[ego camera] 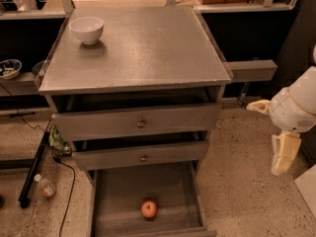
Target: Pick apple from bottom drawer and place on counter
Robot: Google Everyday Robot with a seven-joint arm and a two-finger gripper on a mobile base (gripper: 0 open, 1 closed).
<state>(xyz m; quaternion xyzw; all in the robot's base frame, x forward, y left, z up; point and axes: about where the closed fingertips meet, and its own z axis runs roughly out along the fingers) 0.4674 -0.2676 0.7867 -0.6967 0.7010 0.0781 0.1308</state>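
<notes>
Pale cream gripper (284,152) of the white robot arm hangs at the far right edge, above the speckled floor and touching nothing (if it is spread or pressed together, I cannot tell). Far to its left and lower, the small round red-orange apple (149,209) lies on the flat floor of the deep grey metal bottom drawer (121,194), which is pulled out; the apple sits near the front wall, about in the middle. Up and to the left of the gripper is the broad grey metallic counter (148,48). A white round bowl (87,29) stands on the counter's far left corner, well apart from the gripper.
</notes>
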